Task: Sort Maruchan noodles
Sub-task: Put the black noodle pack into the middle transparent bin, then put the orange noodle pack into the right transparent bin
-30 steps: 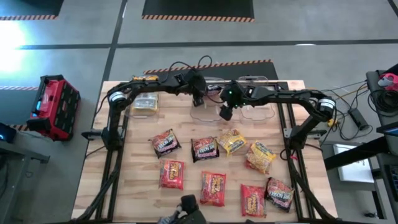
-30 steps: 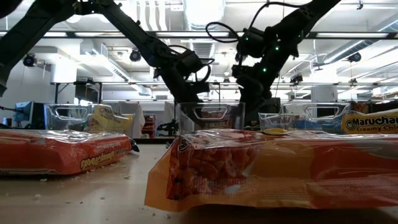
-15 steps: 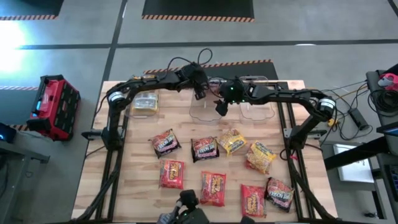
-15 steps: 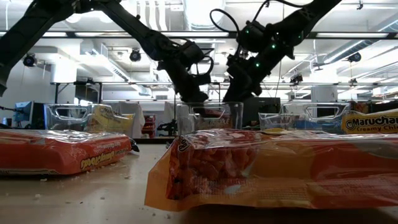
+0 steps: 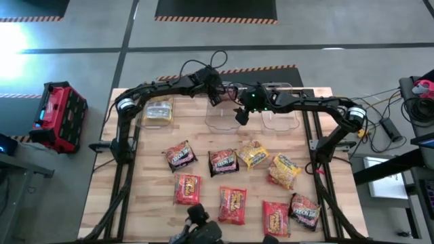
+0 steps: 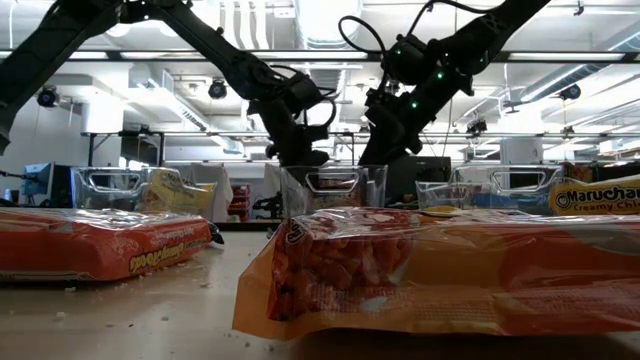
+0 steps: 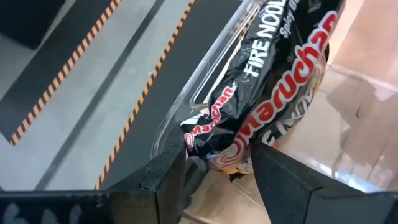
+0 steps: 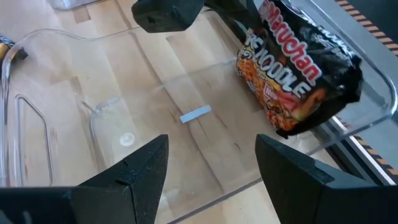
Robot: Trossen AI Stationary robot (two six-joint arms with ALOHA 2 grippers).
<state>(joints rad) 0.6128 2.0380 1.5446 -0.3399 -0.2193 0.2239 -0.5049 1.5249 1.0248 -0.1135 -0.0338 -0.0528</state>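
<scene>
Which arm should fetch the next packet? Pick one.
Right. The right gripper hangs open and empty over the middle clear bin, while the left gripper holds the black Fire Noodle packet at that bin's rim.

The pale wooden slatted table top (image 5: pixel 152 196) looks matt, with visible plank grain. The black crinkly plastic Maruchan noodle packet (image 8: pixel 298 65) has a glossy, wrinkled wrapper that catches light. The clear plastic bin (image 8: pixel 74 81) is smooth, transparent and shiny at its rim. The red and yellow noodle packets (image 5: pixel 232 203) have glossy film wrappers. The right gripper's dark fingers (image 8: pixel 143 168) look like matt plastic.
</scene>
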